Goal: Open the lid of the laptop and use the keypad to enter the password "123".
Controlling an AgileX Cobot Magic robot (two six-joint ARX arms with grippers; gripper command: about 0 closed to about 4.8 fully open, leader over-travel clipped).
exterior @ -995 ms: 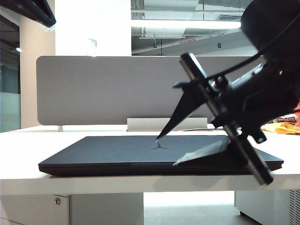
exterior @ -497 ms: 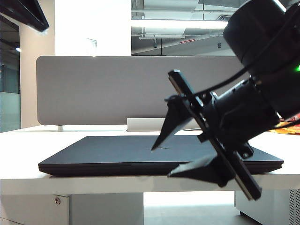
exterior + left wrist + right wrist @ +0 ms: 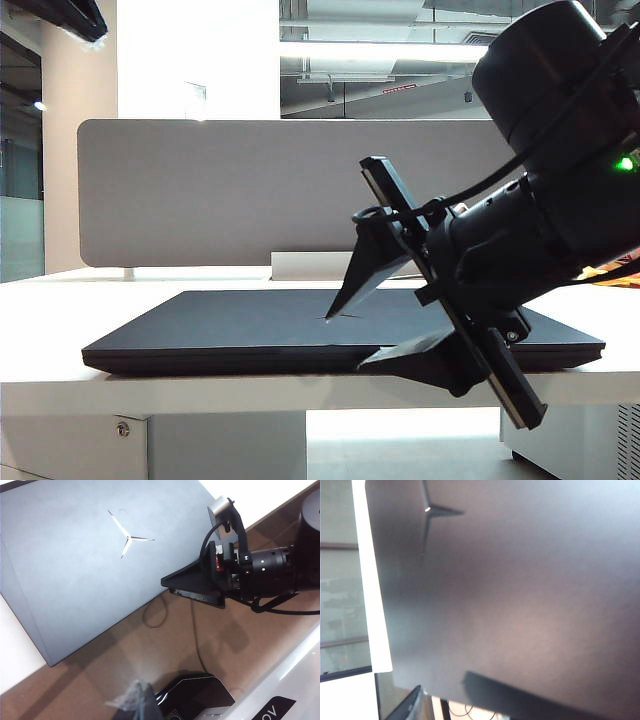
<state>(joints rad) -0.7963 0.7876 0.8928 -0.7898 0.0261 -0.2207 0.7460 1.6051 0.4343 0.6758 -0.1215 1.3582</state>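
The laptop lies closed on the white desk. Its matte black lid is flat down, with the three-pointed emblem at its centre. The keypad is hidden under the lid. My right gripper is open at the laptop's front edge, right of the middle. Its upper fingertip hovers at the lid near the emblem, and its lower finger hangs in front of the edge. In the right wrist view the lid fills most of the frame. Of my left gripper only a blurred finger shows, high above the laptop's corner.
A wide grey desk divider stands behind the laptop, with a white block at its foot. Something orange-yellow lies at the desk's far right. Below the desk edge are brown floor, loose cables and a black base.
My right gripper has swung down and left. Its lower finger has dropped from over the lid to in front of the front edge, while the upper tip stays near the emblem. The laptop has not moved.
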